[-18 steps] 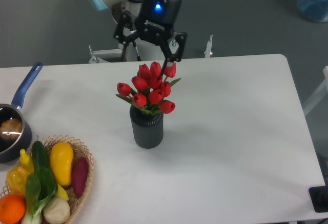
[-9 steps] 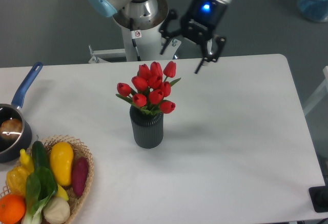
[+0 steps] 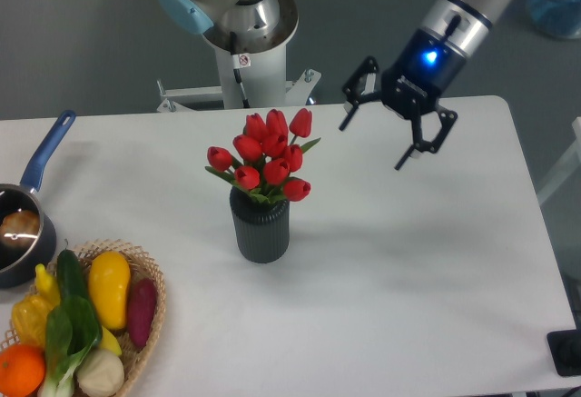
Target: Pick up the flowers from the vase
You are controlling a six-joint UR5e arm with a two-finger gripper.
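A bunch of red tulips, the flowers (image 3: pixel 265 155), stands upright in the dark ribbed vase (image 3: pixel 260 227) near the middle of the white table (image 3: pixel 418 270). My gripper (image 3: pixel 372 145) hangs in the air to the right of the flowers, well apart from them. Its two black fingers (image 3: pixel 413 150) are spread wide and point down and to the left. Nothing is held between them.
A wicker basket (image 3: pixel 136 342) of fruit and vegetables sits at the front left corner. A dark saucepan with a blue handle (image 3: pixel 44 157) lies at the left edge. The arm's base (image 3: pixel 243 34) rises behind the table's far edge.
My gripper has swung from behind the flowers to the right and come down a little nearer the table. The flowers and vase have not moved.
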